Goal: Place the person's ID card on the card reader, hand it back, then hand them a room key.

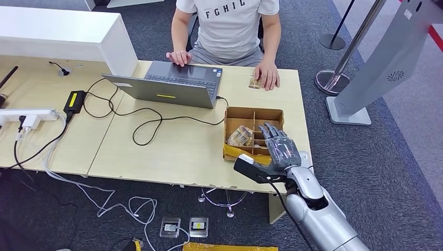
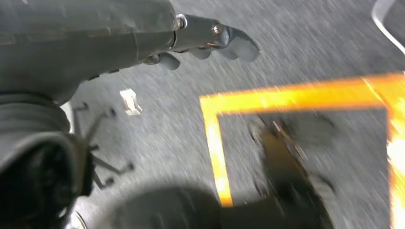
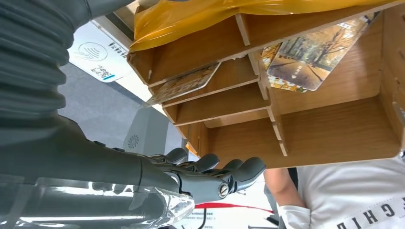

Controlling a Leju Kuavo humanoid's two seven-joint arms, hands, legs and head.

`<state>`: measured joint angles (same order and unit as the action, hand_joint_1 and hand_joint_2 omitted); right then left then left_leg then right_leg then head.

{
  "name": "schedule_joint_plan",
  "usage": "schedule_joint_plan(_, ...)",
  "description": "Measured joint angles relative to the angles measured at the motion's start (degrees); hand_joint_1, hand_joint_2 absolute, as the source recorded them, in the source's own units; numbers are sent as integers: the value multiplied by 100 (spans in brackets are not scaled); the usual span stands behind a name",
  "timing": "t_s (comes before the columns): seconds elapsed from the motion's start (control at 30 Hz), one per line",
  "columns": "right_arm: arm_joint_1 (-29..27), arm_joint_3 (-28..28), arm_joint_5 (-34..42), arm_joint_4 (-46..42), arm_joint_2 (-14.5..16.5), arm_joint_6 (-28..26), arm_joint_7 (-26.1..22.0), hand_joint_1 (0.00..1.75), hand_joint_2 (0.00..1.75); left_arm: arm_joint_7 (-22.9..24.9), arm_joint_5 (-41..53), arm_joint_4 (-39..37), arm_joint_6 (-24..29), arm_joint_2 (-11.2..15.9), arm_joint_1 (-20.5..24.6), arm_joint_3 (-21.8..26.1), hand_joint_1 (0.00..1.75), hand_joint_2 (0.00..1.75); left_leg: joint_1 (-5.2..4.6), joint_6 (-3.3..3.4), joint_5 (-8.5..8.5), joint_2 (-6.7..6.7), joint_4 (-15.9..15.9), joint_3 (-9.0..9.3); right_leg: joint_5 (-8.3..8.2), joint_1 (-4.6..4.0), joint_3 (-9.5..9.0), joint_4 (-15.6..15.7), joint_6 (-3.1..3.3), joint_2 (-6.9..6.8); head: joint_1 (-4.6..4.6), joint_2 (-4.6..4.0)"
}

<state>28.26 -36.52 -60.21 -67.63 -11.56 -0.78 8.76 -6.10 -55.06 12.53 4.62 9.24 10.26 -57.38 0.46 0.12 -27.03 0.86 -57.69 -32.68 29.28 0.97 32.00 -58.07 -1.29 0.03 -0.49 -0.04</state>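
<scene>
While the right hand (image 1: 281, 147) hovers empty with fingers spread over the wooden box (image 1: 237, 115) holding several key cards (image 1: 240, 136), one ID card (image 1: 254, 82) lies under the person's hand (image 1: 267, 76); left hand (image 2: 210, 40) hangs empty.

ID card (image 1: 255, 82): small tan card, flat on table under person's hand, upper centre-right of frame; room keys (image 1: 240, 136): picture-printed cards in wooden box (image 1: 253, 112) below.

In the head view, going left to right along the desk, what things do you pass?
White power strip → black power adapter → laptop → wooden divided box with cards, the right hand over it.
</scene>
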Motion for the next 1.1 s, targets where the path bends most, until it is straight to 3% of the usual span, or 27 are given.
schedule_joint_plan(0.1, -1, 15, -80, 22, 0, 1, -4, 1, 175, -6, -2, -43, -64, 153, -89, 1, 0, 0, 1, -2, -1, 3, 0, -1, 2, -1, 1, 0, 2, -6, -2, -1)
schedule_joint_plan(0.13, -1, 17, -97, 29, 1, 1, -12, 9, 175, -5, -2, -56, -77, 193, -102, 1, 0, 0, 1, -2, -1, 4, 0, -2, 2, -2, 0, 0, 3, -8, -1, -1)
schedule_joint_plan(0.27, 0, 21, -141, 87, 3, -7, -75, 168, 175, 72, -3, -99, -185, 326, -145, -1, 0, 0, 2, -3, 0, 3, 2, -2, 3, -2, -3, 0, 4, -4, 2, -1)
schedule_joint_plan(0.3, 0, 22, -156, 106, 4, -12, -100, 168, 175, 97, -5, -107, -233, 368, -154, -1, 0, 0, 2, -3, 0, 3, 1, -2, 2, -2, -3, 0, 4, -4, 3, 0)
schedule_joint_plan(0.43, 0, 20, -198, 204, 14, -91, -195, 96, 175, 116, -14, -146, -348, 561, -169, 0, 0, 0, 1, -4, 1, 3, 1, -1, 2, -2, -3, 0, 4, -6, 1, 1)
schedule_joint_plan(0.57, 2, 20, -218, 353, 28, -254, -253, 3, 175, 115, -15, -176, -355, 661, -186, 1, 0, 0, 2, -4, 1, 3, 1, -2, 2, -3, -2, 0, 5, -7, 0, 1)
schedule_joint_plan(0.97, 109, 20, -274, 996, 180, -691, -418, 1, 175, 105, -17, -210, -410, 727, -192, 1, 0, 0, 3, -5, 1, 4, 1, -2, 1, -4, -2, 0, 7, -7, 1, -1)
schedule_joint_plan(1.1, 149, 20, -273, 1142, 212, -757, -448, 170, 175, 104, -19, -211, -414, 742, -189, -2, 0, 0, 3, -5, 1, 3, 1, -2, 1, -4, -2, 0, 7, -6, 1, -1)
